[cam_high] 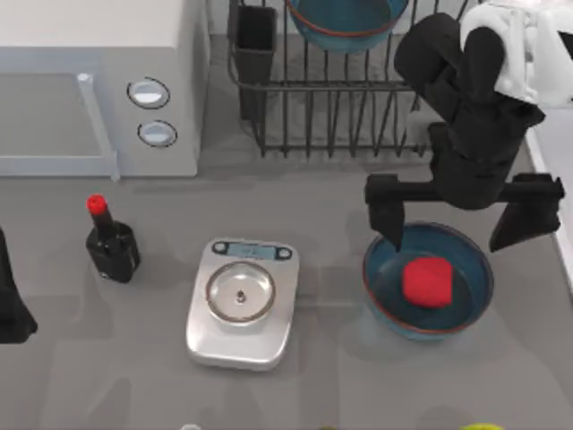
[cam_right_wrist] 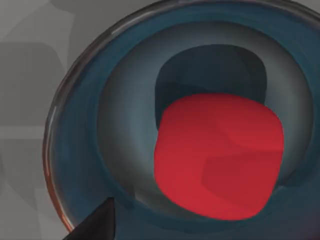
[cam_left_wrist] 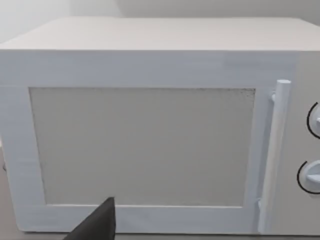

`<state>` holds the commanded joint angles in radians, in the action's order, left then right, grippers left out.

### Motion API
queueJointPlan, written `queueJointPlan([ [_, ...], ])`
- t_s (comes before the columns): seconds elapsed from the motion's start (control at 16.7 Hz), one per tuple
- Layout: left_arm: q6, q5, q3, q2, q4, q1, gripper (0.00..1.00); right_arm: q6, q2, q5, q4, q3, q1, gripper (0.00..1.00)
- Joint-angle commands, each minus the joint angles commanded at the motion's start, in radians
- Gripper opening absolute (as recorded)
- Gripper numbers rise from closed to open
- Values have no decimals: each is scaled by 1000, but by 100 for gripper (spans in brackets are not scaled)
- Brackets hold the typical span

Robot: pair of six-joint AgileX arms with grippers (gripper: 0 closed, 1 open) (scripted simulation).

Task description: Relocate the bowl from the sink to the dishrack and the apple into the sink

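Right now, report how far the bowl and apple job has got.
Done: one teal bowl already sits in the dishrack. In hand: the right gripper hovers open above a second bowl on the table, with the apple lying inside it, not gripped. Left: the apple has yet to reach a sink. The left arm is parked at the table's left edge.

Bowl (cam_high: 345,22) in the dishrack (cam_high: 331,116) cut by the frame's upper edge, microwave (cam_high: 98,85) left of the dishrack cropped likewise, and the yellow-green fruit (cam_high: 483,427), far below the dishrack, barely clears the bottom edge.
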<state>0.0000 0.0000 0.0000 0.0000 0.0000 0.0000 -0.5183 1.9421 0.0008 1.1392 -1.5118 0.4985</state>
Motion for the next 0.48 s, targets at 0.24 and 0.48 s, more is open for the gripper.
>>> queueJointPlan([
  [0.24,0,0,0,0,0,0,100,-1,41,0,-106,64,2,100],
  [0.48,0,0,0,0,0,0,100,-4,109,1,-283,168,5,100],
])
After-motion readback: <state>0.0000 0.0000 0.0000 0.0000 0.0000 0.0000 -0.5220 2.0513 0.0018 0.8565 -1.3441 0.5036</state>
